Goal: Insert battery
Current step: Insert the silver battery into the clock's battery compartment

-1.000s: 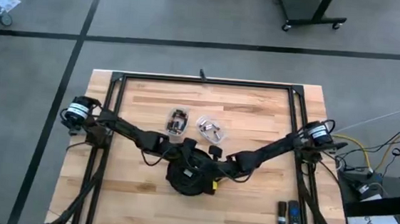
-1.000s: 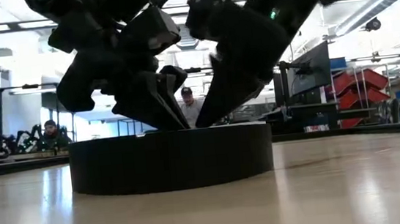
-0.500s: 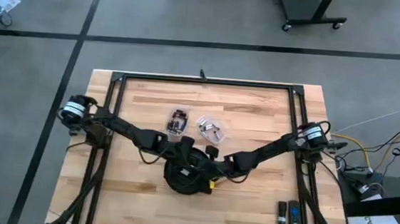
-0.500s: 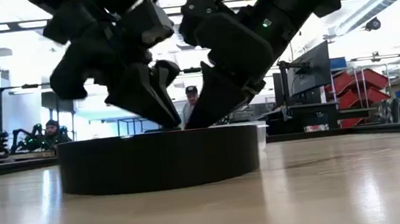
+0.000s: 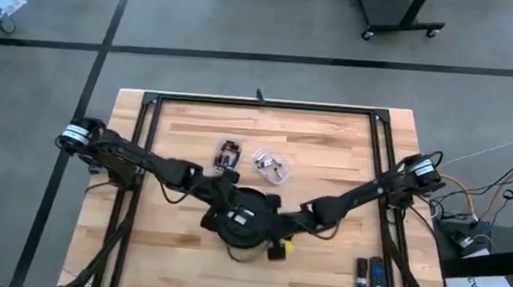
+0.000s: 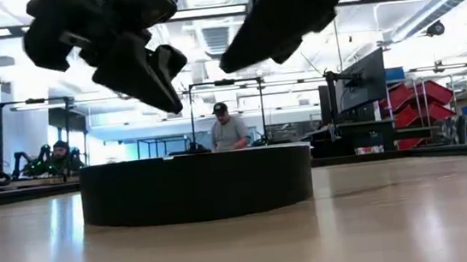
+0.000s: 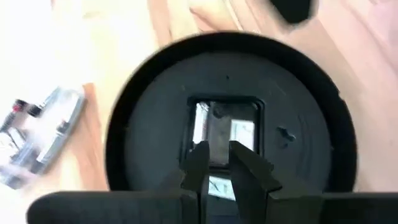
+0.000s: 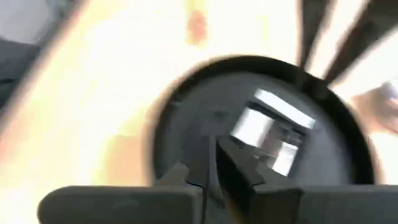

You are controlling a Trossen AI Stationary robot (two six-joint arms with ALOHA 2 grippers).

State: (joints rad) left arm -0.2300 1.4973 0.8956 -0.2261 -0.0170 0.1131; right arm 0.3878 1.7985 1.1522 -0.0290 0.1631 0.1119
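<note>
A round black disc (image 5: 247,218) lies flat on the wooden table (image 5: 330,140), near its middle. Its upturned face has a rectangular compartment (image 7: 224,134) with silvery and white parts inside; I cannot make out a battery among them. My left gripper (image 7: 217,152) hovers over the compartment, open by a narrow gap with nothing in it. It hangs clear above the disc (image 6: 196,186) in the low view. My right gripper (image 8: 214,149) is shut and hovers above the disc's near right part, also clear of it (image 6: 235,60).
A clear bag with small parts (image 5: 271,166) and a small dark part (image 5: 228,154) lie just beyond the disc. Two remote controls (image 5: 370,279) lie at the near right corner. A black frame (image 5: 260,104) runs around the table. People stand in the room behind.
Both grippers have risen from the disc's top face and now hang clear above it. The right one has also drawn back toward the near right. The disc slid slightly to one side and back again, staying flat on the table.
</note>
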